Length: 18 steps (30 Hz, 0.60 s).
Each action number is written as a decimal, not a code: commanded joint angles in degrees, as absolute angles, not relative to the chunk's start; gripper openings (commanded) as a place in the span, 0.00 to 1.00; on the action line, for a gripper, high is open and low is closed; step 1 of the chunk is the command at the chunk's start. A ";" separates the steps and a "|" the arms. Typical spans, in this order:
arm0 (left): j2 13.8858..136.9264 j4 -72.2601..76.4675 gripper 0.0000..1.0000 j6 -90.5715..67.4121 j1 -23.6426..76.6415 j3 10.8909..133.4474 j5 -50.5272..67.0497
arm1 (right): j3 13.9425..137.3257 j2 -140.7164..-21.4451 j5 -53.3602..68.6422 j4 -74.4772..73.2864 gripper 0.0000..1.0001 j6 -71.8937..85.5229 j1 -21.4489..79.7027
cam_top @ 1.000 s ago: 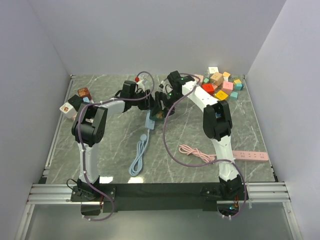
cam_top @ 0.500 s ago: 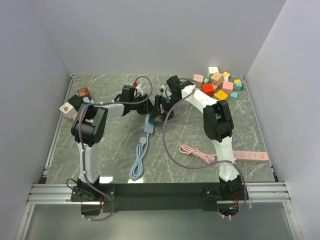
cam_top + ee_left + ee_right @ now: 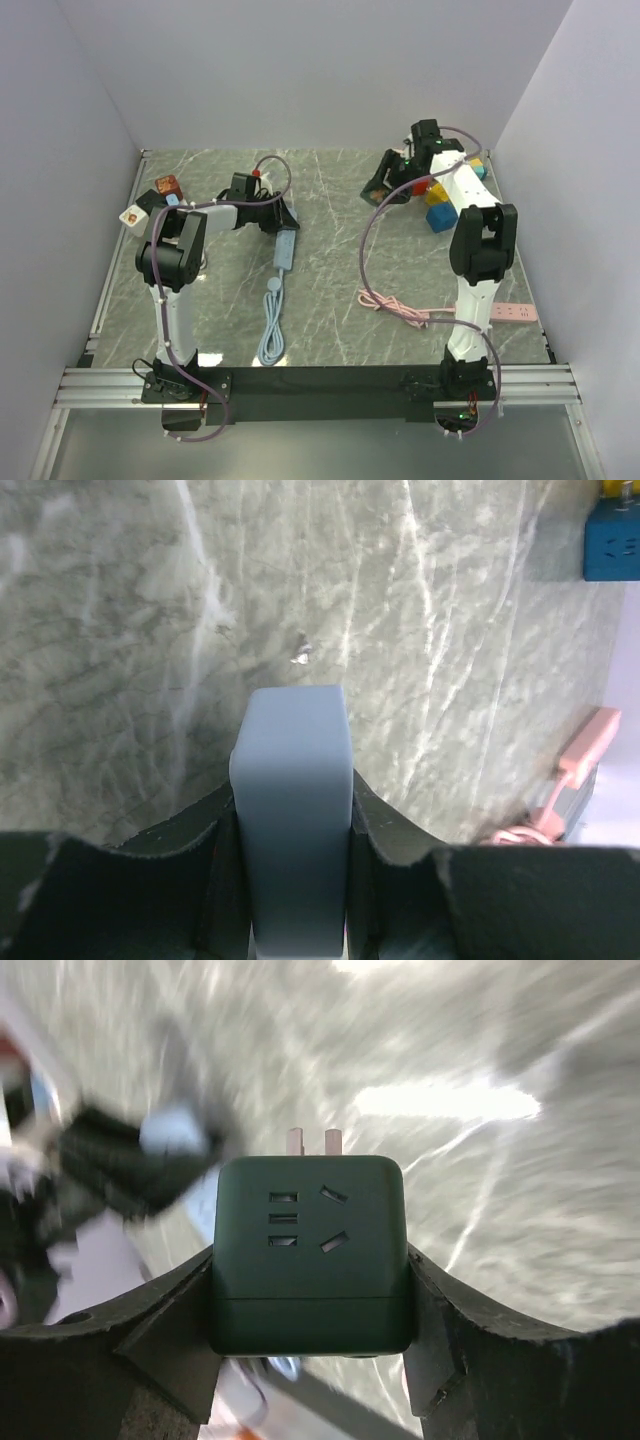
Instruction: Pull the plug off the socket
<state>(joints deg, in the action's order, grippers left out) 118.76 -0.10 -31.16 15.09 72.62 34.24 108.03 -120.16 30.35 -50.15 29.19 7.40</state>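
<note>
Plug clear of the socket strip
Right gripper, upper right in the overhead view, clamps the green plug, prongs bare; left gripper, left of centre, grips the blue socket strip.

Top view: bright, even diffuse light; faint soft shadows on table. Right wrist view: green adapter sharp, everything beyond it motion-blurred, white glare ahead-right. Left wrist view: blue power strip sharp, marble beyond slightly soft.
</note>
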 commanded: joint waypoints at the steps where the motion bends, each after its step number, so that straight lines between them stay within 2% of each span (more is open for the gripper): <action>1: 116.54 1.91 0.01 -35.48 15.90 74.71 39.18 | 112.58 -121.46 23.04 -43.96 0.00 36.90 1.70; 5: 117.51 5.88 0.01 -41.56 19.94 78.48 42.97 | 115.05 -123.48 18.73 -36.15 0.00 45.33 -3.86; 9: 123.55 14.04 0.01 -51.22 24.25 87.52 46.92 | 118.20 -126.90 14.60 -33.93 0.00 50.44 -7.20; 13: 133.22 20.30 0.01 -62.81 28.64 99.64 50.53 | 123.74 -133.14 14.85 -33.93 0.17 53.43 -8.79; 14: 135.16 20.39 0.01 -64.15 30.04 104.54 50.71 | 124.71 -134.11 15.11 -34.36 0.31 54.13 -8.96; 15: 138.92 21.70 0.01 -65.47 30.67 106.76 51.15 | 125.76 -134.90 15.20 -34.63 0.37 54.31 -9.14; 16: 140.87 22.23 0.01 -67.91 31.11 109.05 51.59 | 127.34 -136.22 15.55 -34.63 0.49 54.23 -9.14; 17: 142.54 22.67 0.01 -69.16 31.90 112.12 51.59 | 127.70 -136.49 15.30 -35.06 0.56 54.23 -9.14; 18: 144.21 28.77 0.01 -73.69 31.99 110.93 50.37 | 127.62 -136.49 15.12 -34.89 0.63 54.32 -9.14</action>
<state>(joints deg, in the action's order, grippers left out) 140.27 18.70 -60.18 30.98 107.79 47.37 124.51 -136.03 16.03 -36.10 52.29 -10.28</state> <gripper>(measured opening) 0.366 0.666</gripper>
